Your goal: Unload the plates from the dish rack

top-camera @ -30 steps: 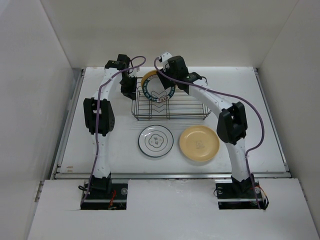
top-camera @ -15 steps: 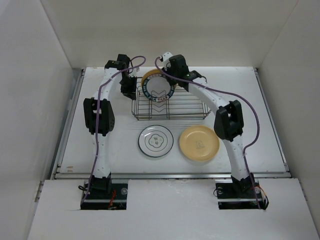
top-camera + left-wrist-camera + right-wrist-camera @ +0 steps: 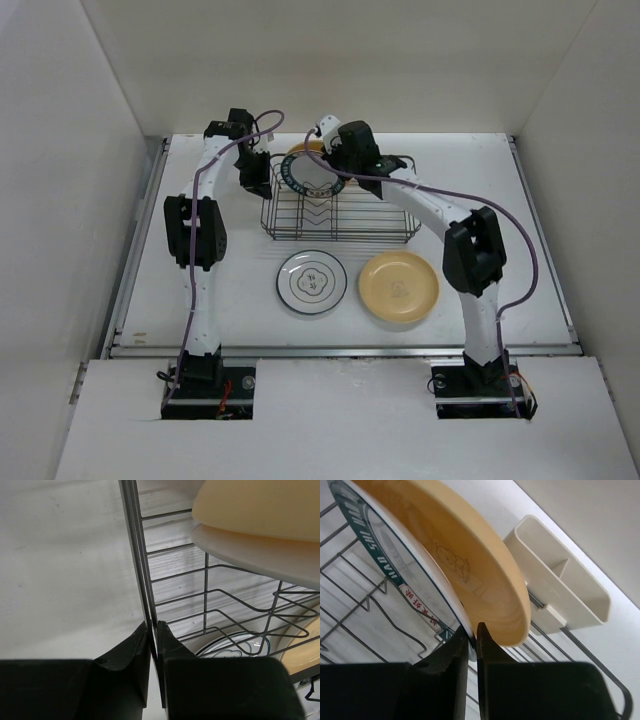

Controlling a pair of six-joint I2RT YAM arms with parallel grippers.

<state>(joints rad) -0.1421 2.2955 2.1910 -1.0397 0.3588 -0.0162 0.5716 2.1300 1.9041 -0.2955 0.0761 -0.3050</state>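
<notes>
The dish rack [image 3: 340,216] stands at the back of the table. In it a white plate with a dark teal rim [image 3: 312,172] leans back against a yellow-orange plate [image 3: 298,150]. My right gripper [image 3: 336,160] is shut on the teal-rimmed plate's [image 3: 385,565] edge, jaws [image 3: 472,630] pinching it just in front of the yellow-orange plate [image 3: 470,565]. My left gripper [image 3: 261,180] is shut on the rack's left rim wire [image 3: 136,555], its tips [image 3: 152,626] either side of it. Two plates lie flat on the table in front: a white one with a black ring [image 3: 312,279] and a yellow one [image 3: 398,286].
A cream cutlery holder [image 3: 560,587] hangs on the rack's far side. White walls close in the table on the left, back and right. Purple cables loop over both arms near the rack.
The right gripper has shut on the teal-rimmed plate's edge. That plate has shifted slightly back and up, and the right arm's elbow has swung to the right. The left gripper stays on the rack.
</notes>
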